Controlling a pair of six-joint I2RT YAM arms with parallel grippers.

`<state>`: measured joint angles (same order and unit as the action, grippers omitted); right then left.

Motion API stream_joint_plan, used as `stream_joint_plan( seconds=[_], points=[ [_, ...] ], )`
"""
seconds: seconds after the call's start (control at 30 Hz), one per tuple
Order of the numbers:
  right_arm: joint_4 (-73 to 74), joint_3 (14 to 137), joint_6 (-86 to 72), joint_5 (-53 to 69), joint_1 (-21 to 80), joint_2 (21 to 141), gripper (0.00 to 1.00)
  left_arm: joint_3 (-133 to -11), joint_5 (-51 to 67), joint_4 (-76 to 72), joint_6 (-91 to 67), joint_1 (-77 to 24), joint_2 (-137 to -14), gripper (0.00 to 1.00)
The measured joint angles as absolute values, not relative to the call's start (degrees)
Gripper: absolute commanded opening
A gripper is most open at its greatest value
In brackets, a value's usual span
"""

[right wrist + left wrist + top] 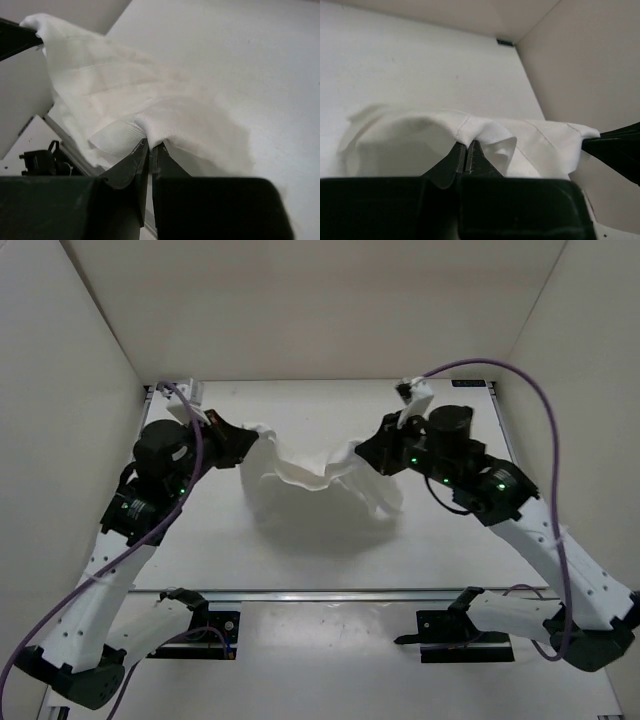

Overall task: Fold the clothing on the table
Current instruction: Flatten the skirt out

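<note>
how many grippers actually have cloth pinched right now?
2. The left gripper is shut on the clothing at its left end in the top view. The right gripper is shut on its right end. The middle sags between them.

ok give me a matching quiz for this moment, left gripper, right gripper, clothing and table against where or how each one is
Things:
1. left gripper
2. right gripper
3. clothing
4. table

States:
A. white, strung between both arms, sagging in the middle
B. shut on the fabric's end at the right of the top view
C. flat white surface with the fabric's shadow on it
D. shut on the fabric's end at the left of the top view

Pairs: 1-D, 2-B, 3-A, 4-C
</note>
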<state>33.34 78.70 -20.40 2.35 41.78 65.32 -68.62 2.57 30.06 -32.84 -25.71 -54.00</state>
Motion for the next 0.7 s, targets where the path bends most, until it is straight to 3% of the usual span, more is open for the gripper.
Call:
stream_joint_plan(
  seconds=[0.17, 0.37, 0.53, 0.63, 0.7],
  points=[
    [35.88, 86.21, -19.05, 5.10, 35.35, 67.29, 0.00, -74.85, 4.05, 31.29, -30.89, -21.50, -55.72, 0.00],
    [41.12, 103.96, -14.98, 8.01, 28.36, 91.92, 0.00, -81.87, 5.43, 33.15, -27.88, -17.02, -74.98, 0.00],
    [52.29, 129.91, -11.38, 4.82, 27.75, 111.61, 0.00, -102.48, 5.08, 40.77, -24.56, -14.63, -93.58, 0.00],
    [53.21, 131.72, -10.11, 4.25, 28.45, 110.06, 0.00, -108.92, 4.19, 41.82, -23.35, -14.22, -95.07, 0.00],
    [50.48, 123.55, -9.78, 4.45, 28.51, 103.50, 0.00, -105.75, 3.57, 40.36, -23.16, -14.61, -90.67, 0.00]
  ],
)
